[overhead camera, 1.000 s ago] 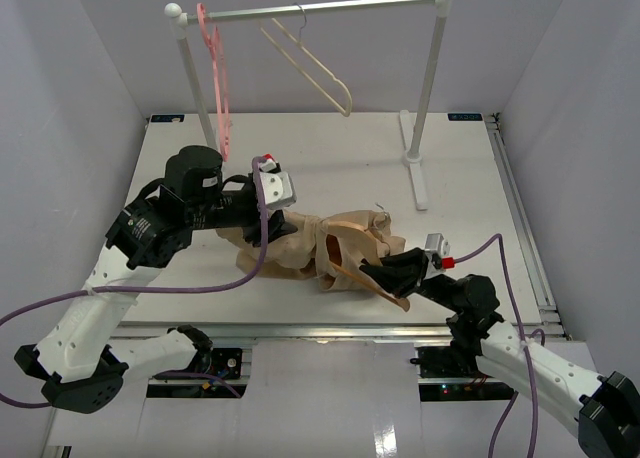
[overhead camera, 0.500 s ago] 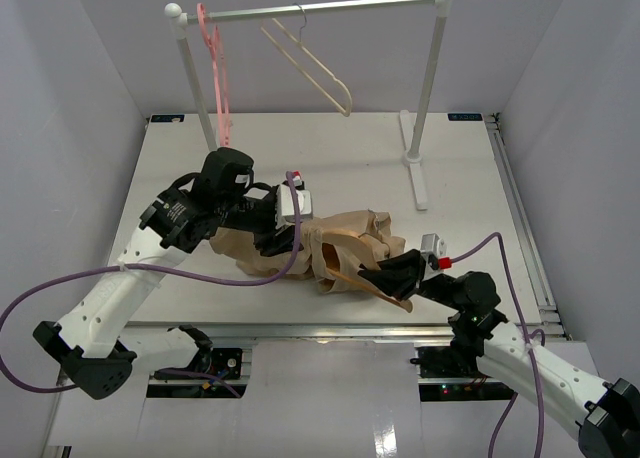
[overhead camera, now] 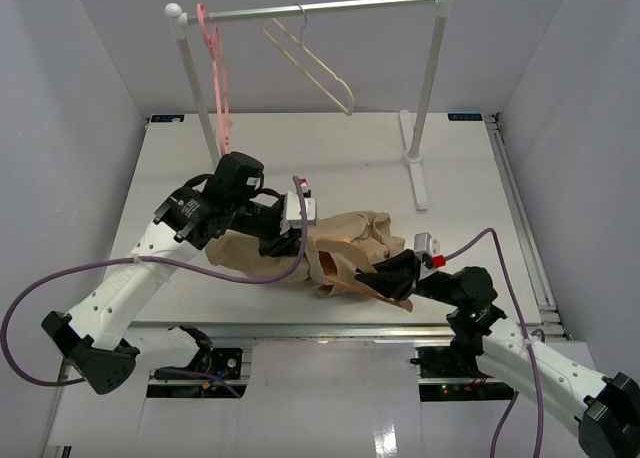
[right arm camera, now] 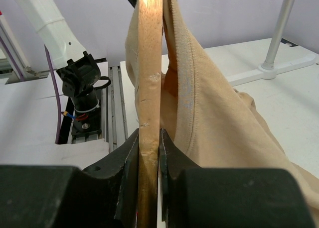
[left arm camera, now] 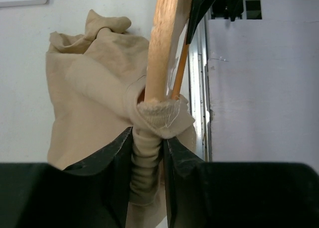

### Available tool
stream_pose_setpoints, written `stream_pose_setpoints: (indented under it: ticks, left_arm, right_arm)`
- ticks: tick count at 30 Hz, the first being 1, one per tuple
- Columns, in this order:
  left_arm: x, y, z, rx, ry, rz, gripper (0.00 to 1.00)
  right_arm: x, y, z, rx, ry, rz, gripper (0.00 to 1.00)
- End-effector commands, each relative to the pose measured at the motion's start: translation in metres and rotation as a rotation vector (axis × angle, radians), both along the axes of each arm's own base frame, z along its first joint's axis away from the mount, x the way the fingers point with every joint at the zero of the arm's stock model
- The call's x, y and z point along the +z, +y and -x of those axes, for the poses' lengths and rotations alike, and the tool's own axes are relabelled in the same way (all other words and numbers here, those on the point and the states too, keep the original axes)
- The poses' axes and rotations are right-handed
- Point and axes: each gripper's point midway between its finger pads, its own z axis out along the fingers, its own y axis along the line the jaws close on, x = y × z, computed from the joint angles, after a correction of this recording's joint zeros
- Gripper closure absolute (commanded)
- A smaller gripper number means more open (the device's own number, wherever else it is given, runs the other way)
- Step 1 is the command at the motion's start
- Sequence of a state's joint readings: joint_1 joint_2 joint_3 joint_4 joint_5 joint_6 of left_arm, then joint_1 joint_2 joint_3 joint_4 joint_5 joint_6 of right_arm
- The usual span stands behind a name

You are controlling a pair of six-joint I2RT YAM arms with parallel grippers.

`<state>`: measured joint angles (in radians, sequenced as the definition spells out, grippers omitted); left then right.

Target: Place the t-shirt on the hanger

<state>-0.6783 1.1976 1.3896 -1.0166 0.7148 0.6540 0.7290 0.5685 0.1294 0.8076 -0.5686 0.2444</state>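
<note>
Inspector: Moved since the earlier view: the left arm has shifted right, over the cloth. The left gripper (left arm camera: 148,138) now pinches a bunched roll of the t-shirt (overhead camera: 352,236).

Clerk: And the right?

Inspector: The right gripper (right arm camera: 148,138) is clamped on the hanger (right arm camera: 150,63), which is partly inside the shirt at the near middle of the table (overhead camera: 460,188).

Clerk: Counts?

Inspector: One shirt. Three hangers: this wooden one, plus one pink hanger (overhead camera: 219,88) and one cream hanger (overhead camera: 318,70) on the far rail (overhead camera: 380,2).
</note>
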Motion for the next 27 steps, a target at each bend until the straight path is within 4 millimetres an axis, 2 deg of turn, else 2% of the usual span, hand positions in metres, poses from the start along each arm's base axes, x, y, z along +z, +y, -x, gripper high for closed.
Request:
stream_pose_setpoints:
  ticks: [1, 4, 9, 15, 19, 27]
  left_arm:
    - [0.006, -0.018, 0.026, -0.149, 0.084, 0.098, 0.64]
    - [0.003, -0.022, 0.03, -0.183, 0.121, 0.116, 0.66]
    - [0.0, -0.026, 0.03, -0.191, 0.159, 0.119, 0.72]
    - [0.027, -0.029, 0.036, -0.228, 0.13, 0.19, 0.71]
    - [0.035, -0.032, 0.038, -0.241, 0.128, 0.219, 0.71]
    - [0.024, -0.034, 0.031, -0.193, 0.18, 0.178, 0.64]
  right_arm:
    - [0.063, 0.004, -0.001, 0.007, -0.158, -0.107, 0.92]
    - [0.072, 0.009, -0.004, 0.018, -0.164, -0.104, 0.92]
    - [0.071, 0.015, -0.011, 0.014, -0.153, -0.085, 0.92]
    - [0.059, 0.021, -0.017, 0.024, -0.129, -0.044, 0.92]
    - [0.053, 0.026, -0.019, 0.042, -0.112, -0.026, 0.92]
    - [0.049, 0.038, -0.026, 0.078, -0.054, 0.042, 0.92]
